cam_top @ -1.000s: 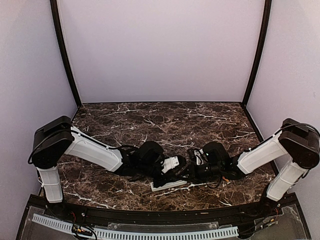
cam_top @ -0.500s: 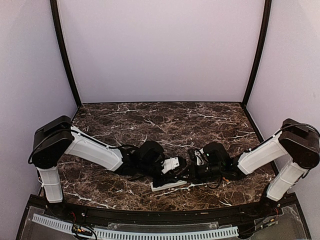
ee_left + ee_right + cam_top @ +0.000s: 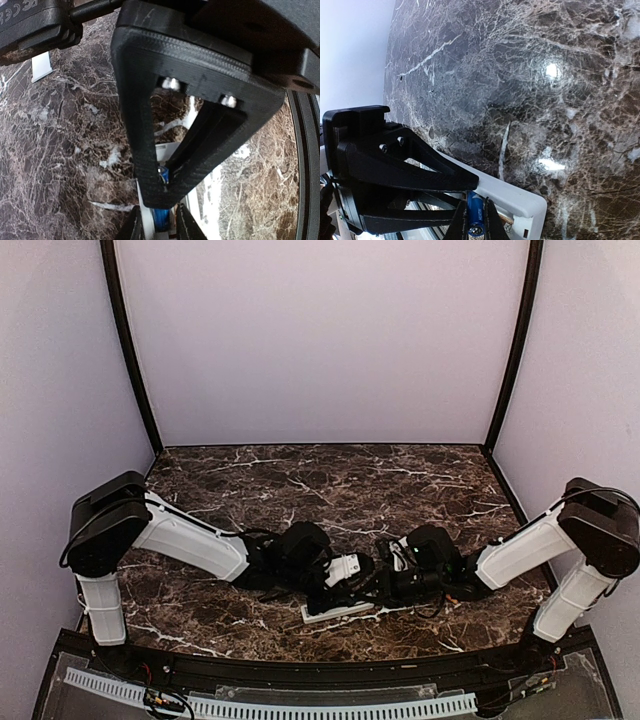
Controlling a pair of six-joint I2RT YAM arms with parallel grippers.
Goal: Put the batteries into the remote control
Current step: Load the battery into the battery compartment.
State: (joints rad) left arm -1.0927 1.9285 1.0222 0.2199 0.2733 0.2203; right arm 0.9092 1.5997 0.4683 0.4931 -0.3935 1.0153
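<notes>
Pinching the blue battery [image 3: 475, 214]: right gripper [image 3: 476, 226], at the open end of the remote control [image 3: 519, 199], which lies mid near edge of the worktop [image 3: 330, 480]. Left gripper [image 3: 161, 190] close beside; its spread cannot be told.

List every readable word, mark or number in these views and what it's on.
"CE" and "FC": marks on the black housing at the left wrist view's top left corner, partly cut off.
No print legible on the blue battery or the remote control.
</notes>
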